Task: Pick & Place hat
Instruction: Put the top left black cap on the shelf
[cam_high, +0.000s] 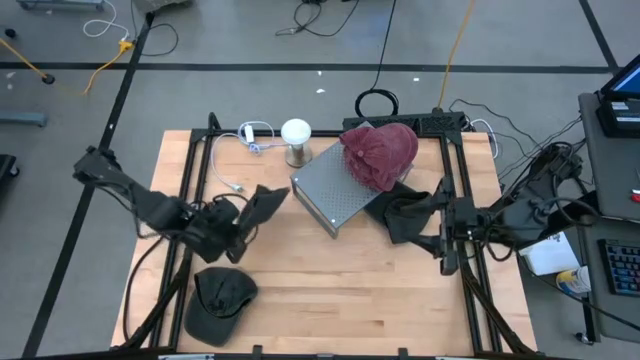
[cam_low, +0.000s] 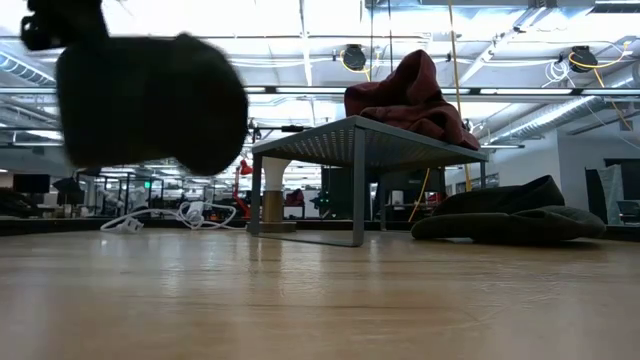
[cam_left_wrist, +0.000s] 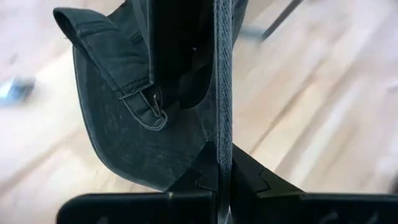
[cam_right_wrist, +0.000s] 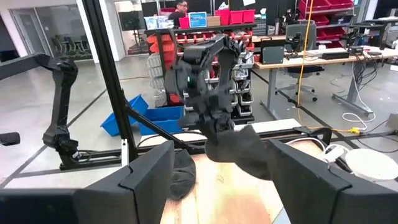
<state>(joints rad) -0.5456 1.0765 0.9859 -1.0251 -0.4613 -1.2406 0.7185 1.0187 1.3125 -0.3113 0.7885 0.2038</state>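
My left gripper (cam_high: 250, 214) is shut on a dark cap (cam_high: 268, 198), held up over the table's left half; in the low view the cap (cam_low: 150, 100) hangs well above the wood. A maroon hat (cam_high: 380, 155) lies on the far corner of a grey metal stand (cam_high: 335, 190). A second dark hat (cam_high: 222, 298) rests on the table near the front left. A third dark hat (cam_high: 405, 215) lies right of the stand. My right gripper (cam_right_wrist: 221, 180) stands part open high above that hat, pointing level toward the left arm, with nothing between its fingers. My left gripper pinches the cap's cloth between its two shut fingers (cam_left_wrist: 222, 93), at the rim beside the back strap and buckle (cam_left_wrist: 152, 107). The fingers slant down from the table's left side. The cap hangs slack off the fingers, lifted clear of the table.
A white round-topped post (cam_high: 296, 140) and a white cable (cam_high: 245, 135) lie at the far left of the stand. Black frame rails (cam_high: 190, 170) run along both table sides. Bare wood shows in the near middle (cam_high: 340, 290).
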